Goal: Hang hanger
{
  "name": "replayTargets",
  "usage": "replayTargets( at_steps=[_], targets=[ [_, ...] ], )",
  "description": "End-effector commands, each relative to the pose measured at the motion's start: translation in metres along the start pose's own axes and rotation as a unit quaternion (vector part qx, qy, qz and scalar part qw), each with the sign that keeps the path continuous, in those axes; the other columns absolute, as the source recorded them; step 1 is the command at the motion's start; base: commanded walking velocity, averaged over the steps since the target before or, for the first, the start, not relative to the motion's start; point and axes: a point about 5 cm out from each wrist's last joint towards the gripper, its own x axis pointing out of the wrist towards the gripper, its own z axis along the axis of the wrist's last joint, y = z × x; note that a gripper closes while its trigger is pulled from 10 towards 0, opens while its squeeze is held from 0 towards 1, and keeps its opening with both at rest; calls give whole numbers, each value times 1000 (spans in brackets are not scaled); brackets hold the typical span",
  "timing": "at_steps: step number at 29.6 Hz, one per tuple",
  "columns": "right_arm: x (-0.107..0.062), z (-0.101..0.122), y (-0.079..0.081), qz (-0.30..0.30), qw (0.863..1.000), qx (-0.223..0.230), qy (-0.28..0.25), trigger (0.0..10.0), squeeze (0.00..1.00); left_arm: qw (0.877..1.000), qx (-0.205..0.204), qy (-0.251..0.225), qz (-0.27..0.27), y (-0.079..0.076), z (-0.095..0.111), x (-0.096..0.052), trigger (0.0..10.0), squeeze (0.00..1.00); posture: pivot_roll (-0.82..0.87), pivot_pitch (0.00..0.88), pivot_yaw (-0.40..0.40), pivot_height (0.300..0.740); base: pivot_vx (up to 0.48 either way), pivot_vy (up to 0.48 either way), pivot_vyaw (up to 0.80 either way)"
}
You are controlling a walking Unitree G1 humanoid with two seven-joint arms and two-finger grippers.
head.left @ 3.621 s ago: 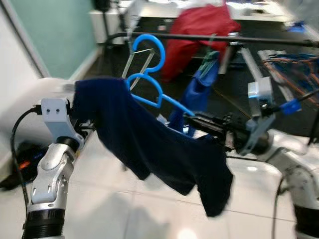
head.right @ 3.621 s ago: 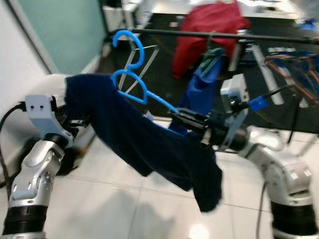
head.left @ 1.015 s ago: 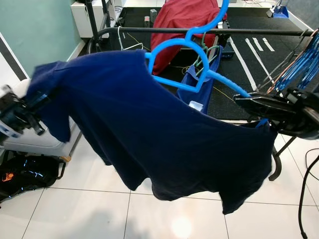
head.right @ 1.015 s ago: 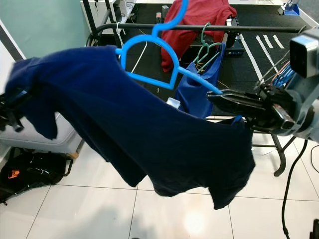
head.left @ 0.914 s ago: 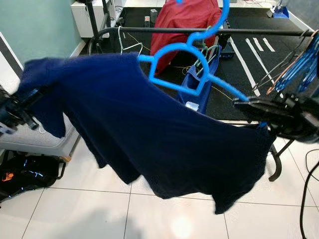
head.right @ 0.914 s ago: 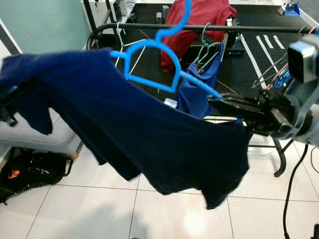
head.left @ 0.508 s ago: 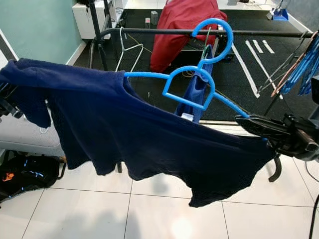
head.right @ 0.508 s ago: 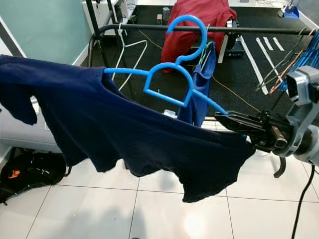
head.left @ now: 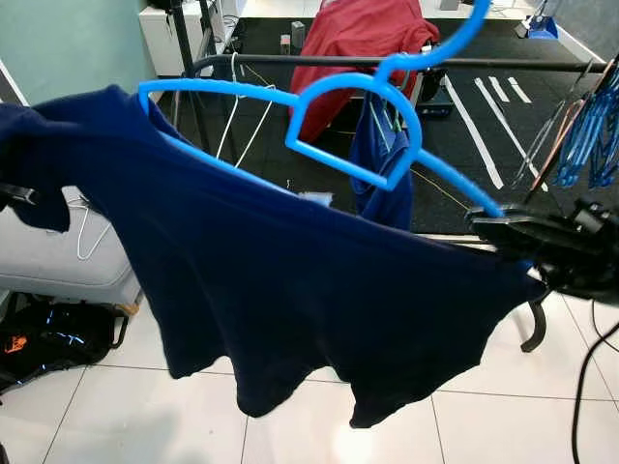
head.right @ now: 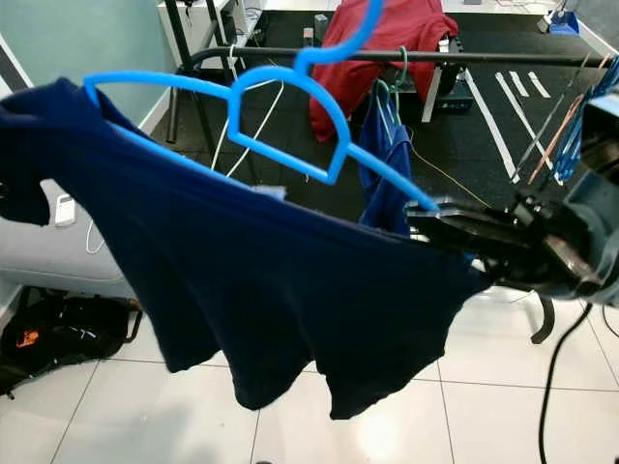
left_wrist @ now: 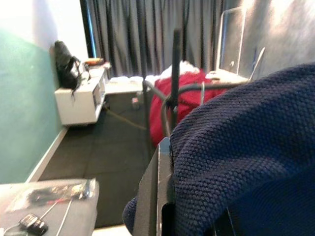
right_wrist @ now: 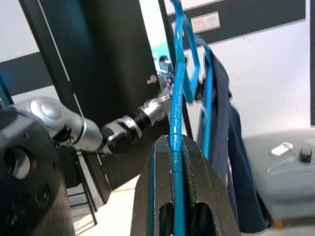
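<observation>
the right tool [head.right: 435, 215] reaches in level from the right, clamped on the blue hanger [head.right: 290, 121] carrying a navy t-shirt [head.right: 261, 280]; the left tool's [left_wrist: 165, 196] state cannot be told.

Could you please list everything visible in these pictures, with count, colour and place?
hanger: one, bright blue, held up in front of the rail, carrying the shirt
shirt: one, navy, draped on the hanger
clothes rail: one, black, behind the hanger
red garment: one, draped over something behind the rail
blue garment: one, hung below the red one
spare hangers: several, blue, at the rail's right end
wire hanger: one, white, at the rail's left end
bag: one, black, on the floor, left
right gripper: black fingers shut on the hanger's right arm
left gripper: under the shirt's left shoulder
</observation>
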Motion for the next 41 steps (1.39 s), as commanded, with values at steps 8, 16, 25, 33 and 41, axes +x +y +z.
replayTargets(
  at_steps=[8,16,25,33,41],
  targets=[
    [-14,30,3,-38,995,-66,-59,0,0,995,-11,29,90,20,-14,-11,0,0,-138,117,40,740,0,0,0],
    [-5,23,-9,-87,991,-83,-51,0,0,998,-18,19,54,4,-20,-6,0,0,-132,118,41,740,0,0,0],
    [-23,-22,0,-114,984,10,135,0,0,990,22,-4,142,36,2,-12,0,0,-130,123,38,740,0,0,0],
    [-22,5,12,-75,997,-15,24,0,0,982,36,19,186,44,-3,-15,0,0,-132,124,51,740,0,0,0],
    [-22,29,19,-37,997,-52,-47,0,0,967,36,85,238,51,-24,-21,0,0,-132,121,54,740,0,0,0]
  ],
)
